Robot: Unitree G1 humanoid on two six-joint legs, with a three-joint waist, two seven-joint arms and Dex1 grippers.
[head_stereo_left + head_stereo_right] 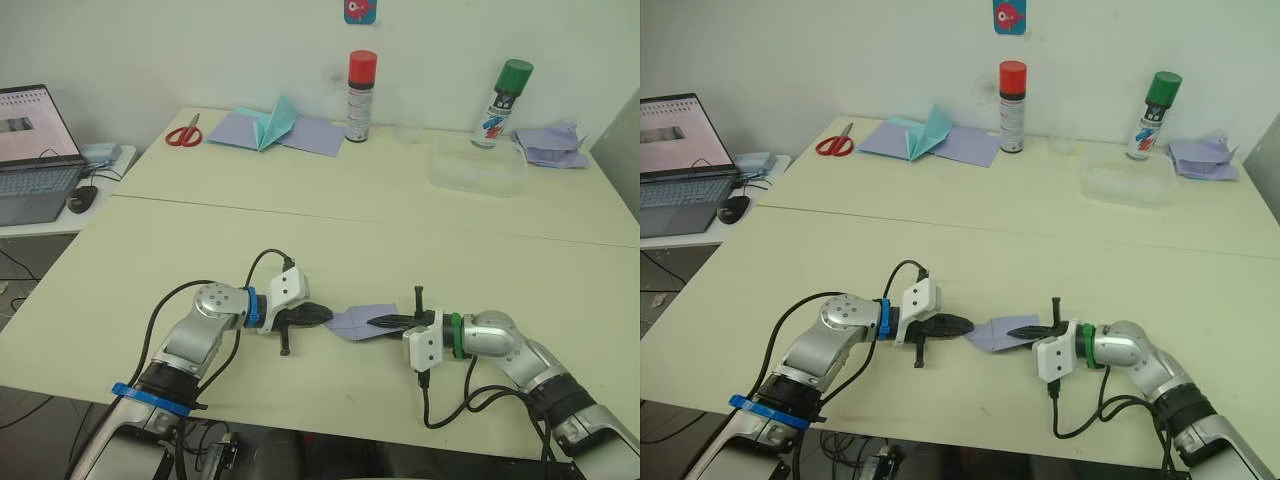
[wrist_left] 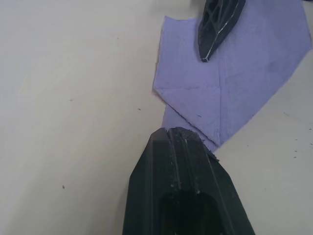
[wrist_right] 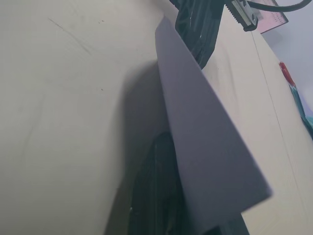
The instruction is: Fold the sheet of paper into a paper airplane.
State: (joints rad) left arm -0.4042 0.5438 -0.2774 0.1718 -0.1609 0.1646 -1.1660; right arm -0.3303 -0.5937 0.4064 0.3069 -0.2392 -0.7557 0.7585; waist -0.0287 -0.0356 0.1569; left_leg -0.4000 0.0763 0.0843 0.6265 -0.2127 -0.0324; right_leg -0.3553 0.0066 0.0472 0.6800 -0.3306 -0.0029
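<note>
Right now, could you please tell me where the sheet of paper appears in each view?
Left eye view: sheet of paper, low centre, between both end effectors.
Right eye view: low centre.
Left wrist view: upper right.
Right wrist view: centre, tilted up.
Shared landmark: left end effector at its corner.

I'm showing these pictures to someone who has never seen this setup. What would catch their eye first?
First, the two arms meeting at the near edge of the table, with the left gripper and right gripper both on a small folded sheet of paper between them. Next, the red-capped spray can and green-capped spray can standing at the far edge, with red scissors to their left.
</note>
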